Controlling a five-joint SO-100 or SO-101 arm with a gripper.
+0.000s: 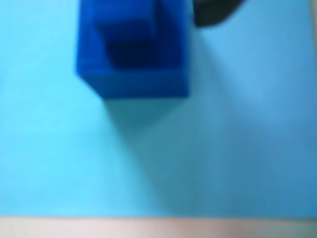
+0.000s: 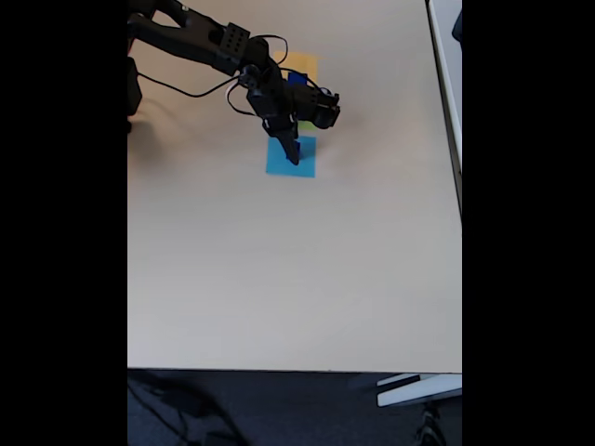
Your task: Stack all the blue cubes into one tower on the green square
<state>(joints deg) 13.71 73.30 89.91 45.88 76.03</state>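
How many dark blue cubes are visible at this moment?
2 clearly: a blue cube on the light-blue square, another by the yellow square. The arm may hide others in the fixed view.

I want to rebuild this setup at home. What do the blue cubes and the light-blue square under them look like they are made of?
The blue cubes look like matte foam or painted wood: flat, even colour with no glints, though the wrist view is too blurred to tell which. The light-blue square looks like thin matte paper or card, lying flush on the beige table with a straight cut edge.
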